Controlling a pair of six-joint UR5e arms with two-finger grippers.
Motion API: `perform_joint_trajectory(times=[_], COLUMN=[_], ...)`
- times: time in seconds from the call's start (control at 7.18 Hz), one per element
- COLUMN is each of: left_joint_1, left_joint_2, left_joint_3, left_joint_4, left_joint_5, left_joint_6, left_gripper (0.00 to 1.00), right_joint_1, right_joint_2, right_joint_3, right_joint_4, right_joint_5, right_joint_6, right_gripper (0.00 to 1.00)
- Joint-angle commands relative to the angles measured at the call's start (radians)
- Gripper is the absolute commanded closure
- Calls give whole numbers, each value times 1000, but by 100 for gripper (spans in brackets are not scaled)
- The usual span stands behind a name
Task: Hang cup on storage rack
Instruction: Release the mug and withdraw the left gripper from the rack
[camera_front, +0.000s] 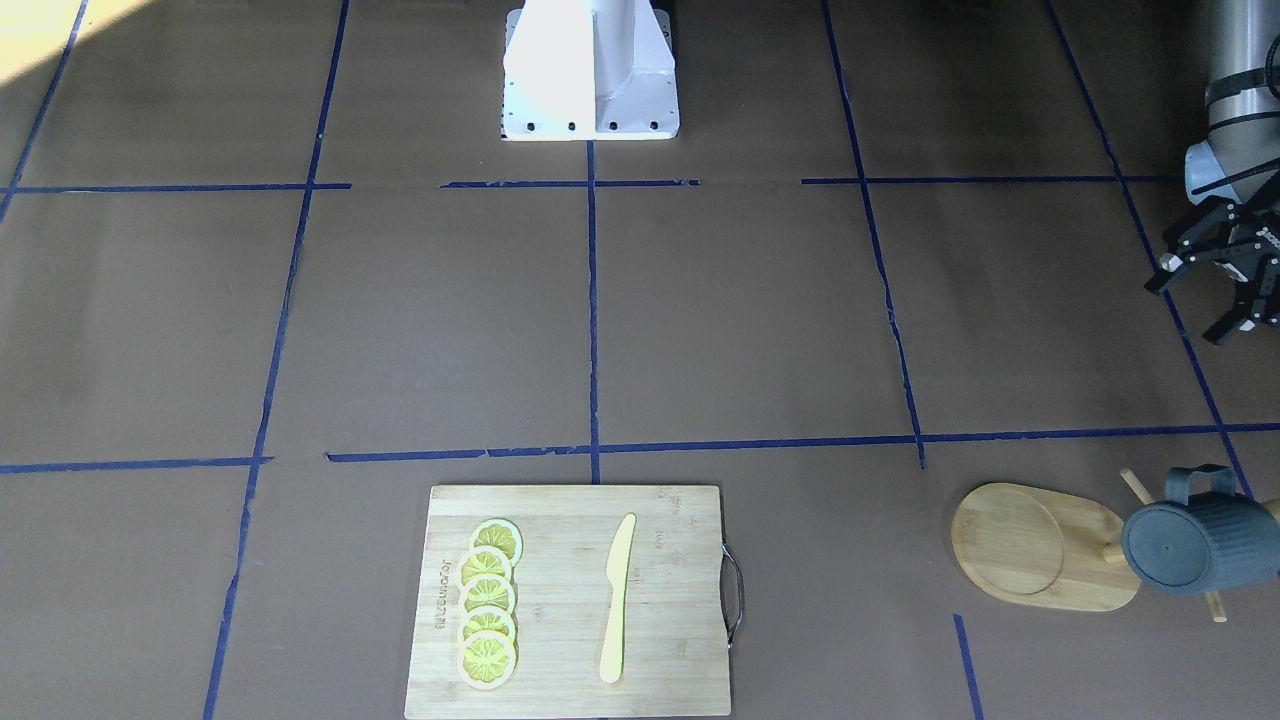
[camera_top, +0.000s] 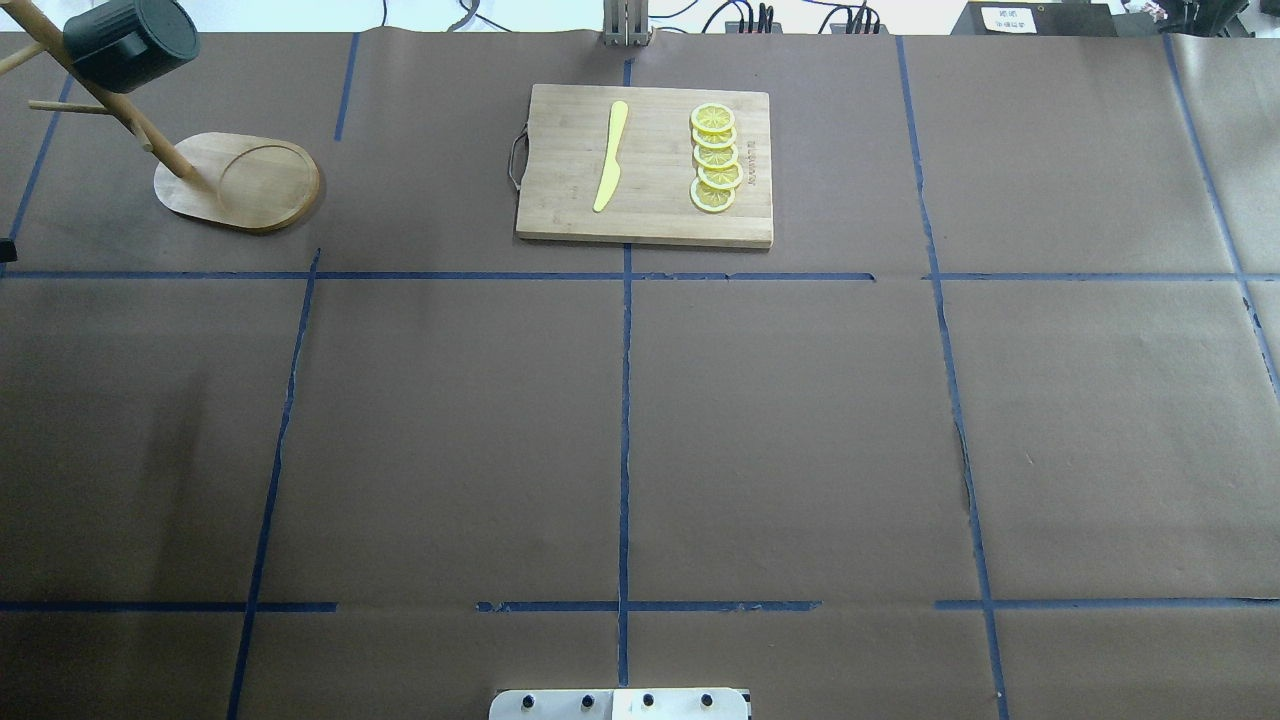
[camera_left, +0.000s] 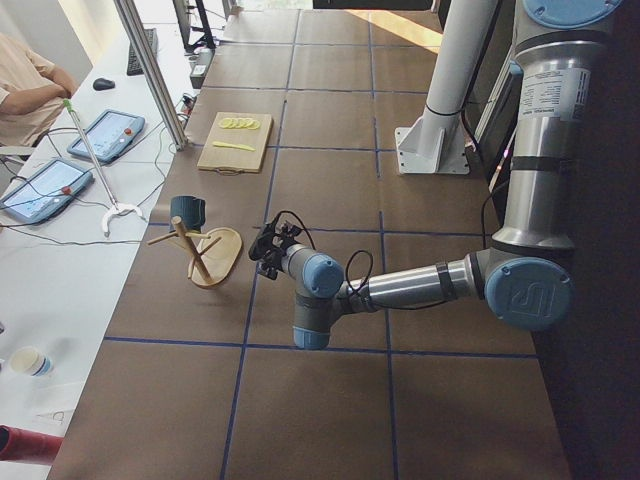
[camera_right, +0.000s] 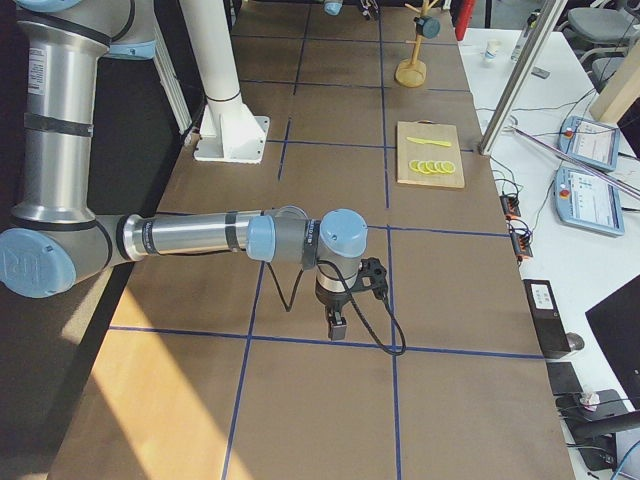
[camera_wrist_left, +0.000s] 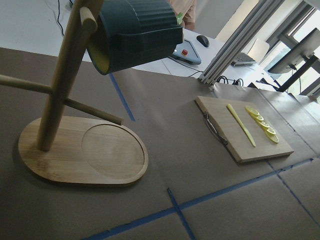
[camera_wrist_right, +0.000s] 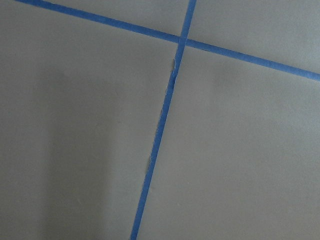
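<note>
The dark blue-grey ribbed cup (camera_front: 1190, 540) hangs on a peg of the light wooden storage rack (camera_front: 1040, 545), its bottom facing outward. In the overhead view the cup (camera_top: 130, 42) sits high on the rack's post above the oval base (camera_top: 240, 180). The left wrist view shows the cup (camera_wrist_left: 135, 32) on the post, yellow inside, with the base (camera_wrist_left: 85, 155) below. My left gripper (camera_front: 1195, 300) is open and empty, well apart from the rack. My right gripper (camera_right: 348, 300) hovers low over the table far from the rack; it is open and empty.
A bamboo cutting board (camera_top: 560, 200) with a yellow knife (camera_top: 610, 155) and lemon slices (camera_top: 715, 158) lies at the far middle. The white robot base (camera_front: 590, 70) stands at the near edge. Blue tape lines (camera_wrist_right: 165, 125) cross the brown table.
</note>
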Motion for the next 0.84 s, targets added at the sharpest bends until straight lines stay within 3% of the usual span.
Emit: perform_joint_trajectory(times=[0.0,0.56,0.7], left_joint_1=[-96,-208,-208], left_joint_2=[0,0,0], left_joint_3=[-6,-40,-51], left_joint_4=[341,965,1091], left_joint_5=[5,9,75], left_joint_6=[458,893,912], left_gripper=[0,0,0], right_joint_1=[0,0,0], right_joint_2=[-2,-8,-9], right_joint_3=[0,0,1], right_joint_4=[-2,0,0], right_joint_5=[0,2,2], right_joint_6=[0,-2,-2], right_gripper=[0,0,0])
